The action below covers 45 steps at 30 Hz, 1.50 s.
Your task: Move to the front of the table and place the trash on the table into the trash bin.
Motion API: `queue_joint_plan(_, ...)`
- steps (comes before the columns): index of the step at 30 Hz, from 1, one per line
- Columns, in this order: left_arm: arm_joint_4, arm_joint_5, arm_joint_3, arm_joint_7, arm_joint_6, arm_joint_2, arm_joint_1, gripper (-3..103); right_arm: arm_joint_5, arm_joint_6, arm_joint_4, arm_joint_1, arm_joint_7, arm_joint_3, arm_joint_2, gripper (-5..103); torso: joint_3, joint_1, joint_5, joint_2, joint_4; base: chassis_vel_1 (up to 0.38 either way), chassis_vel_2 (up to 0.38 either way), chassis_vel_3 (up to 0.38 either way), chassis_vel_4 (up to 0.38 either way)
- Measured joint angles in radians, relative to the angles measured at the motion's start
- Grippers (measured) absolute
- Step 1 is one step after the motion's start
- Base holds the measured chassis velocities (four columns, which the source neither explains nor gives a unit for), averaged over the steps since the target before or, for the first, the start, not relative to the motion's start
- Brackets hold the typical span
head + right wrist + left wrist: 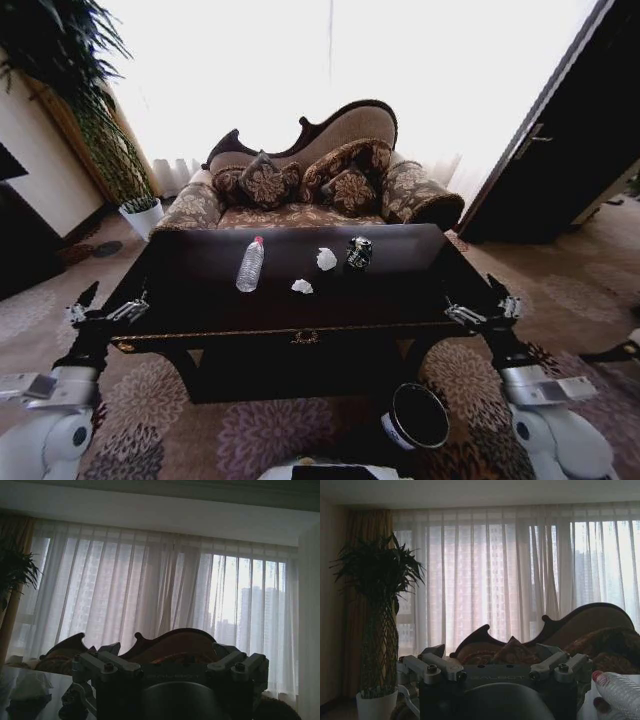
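Head view: dark glossy worktop (200, 300) directly ahead, sofa (310, 180) behind it. On the worktop, near centre: two white paper wads (326, 259) (302, 287), one closer to the front edge, and a black-and-silver can (359, 252) just beside the farther wad. Clear plastic bottle (250, 264) lies left of them. Trash bin (416, 417) sits on the carpet below the worktop's front, right of centre, tilted, mouth showing. Left end effector (105, 312) hangs at the worktop's left front corner, fingers spread, empty. Right end effector (482, 312) at the right front corner, likewise spread and empty. Potted plant (377, 625) stands by the curtains.
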Motion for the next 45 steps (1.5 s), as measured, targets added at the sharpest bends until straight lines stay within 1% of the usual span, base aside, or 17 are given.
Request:
queue_joint_plan(3,0.003,0.000,0.001,0.001,-0.001,0.001,-0.001,100,-0.001,0.001,-0.003,0.000,-0.001,0.000,0.000,100,-0.001,-0.003,-0.0001,0.001,-0.0001,0.019,-0.013,-0.006,0.025)
queue_joint_plan(13,0.002,-0.001,-0.002,0.006,-0.001,0.002,0.000,100,-0.002,0.002,-0.006,0.001,-0.015,0.000,0.003,100,0.000,0.000,-0.0001,0.000,0.0001,0.015,-0.011,-0.011,0.021)
queue_joint_plan(33,-0.007,-0.007,0.003,0.010,-0.001,-0.004,0.001,100,-0.006,0.018,-0.010,-0.001,-0.032,-0.005,0.006,100,0.000,-0.001,-0.0002,0.000,0.0000,0.003,-0.003,-0.002,0.005)
queue_joint_plan(35,-0.015,-0.029,0.003,-0.003,0.017,0.017,-0.011,100,-0.005,0.020,-0.010,-0.001,-0.032,-0.005,0.006,100,0.000,-0.001,-0.0001,0.000,0.0001,0.000,0.000,0.000,0.000)
queue_joint_plan(36,-0.019,-0.048,0.003,-0.016,0.037,0.039,-0.021,100,-0.004,0.020,-0.008,-0.001,-0.032,-0.004,0.004,100,0.000,-0.001,-0.0002,0.000,0.0002,0.000,0.000,0.000,0.000)
queue_joint_plan(37,-0.019,-0.048,0.003,-0.016,0.037,0.039,-0.021,100,-0.004,0.020,-0.008,-0.001,-0.032,-0.004,0.004,100,0.000,-0.001,-0.0002,0.000,0.0002,0.000,0.000,0.000,0.000)
queue_joint_plan(39,-0.031,-0.109,0.008,-0.053,0.085,0.107,-0.049,100,-0.004,0.020,-0.002,-0.001,-0.030,0.000,0.002,100,0.000,-0.001,-0.0001,0.000,0.0001,0.000,0.000,0.000,0.000)
queue_joint_plan(41,-0.039,-0.183,0.037,-0.097,0.133,0.179,-0.073,100,-0.006,0.020,0.002,-0.002,-0.029,0.003,-0.001,100,0.000,-0.001,-0.0001,0.000,-0.0001,0.000,0.000,0.000,0.000)
queue_joint_plan(42,-0.039,-0.183,0.037,-0.097,0.133,0.179,-0.073,100,-0.006,0.020,0.002,-0.002,-0.029,0.003,-0.001,100,0.000,-0.001,-0.0001,0.000,-0.0001,0.000,0.000,0.000,0.000)
queue_joint_plan(45,-0.040,-0.287,0.093,-0.174,0.198,0.279,-0.121,100,-0.009,0.020,0.007,-0.006,-0.029,0.005,-0.001,100,0.000,-0.001,-0.0003,0.000,0.0000,0.000,0.000,0.000,0.000)
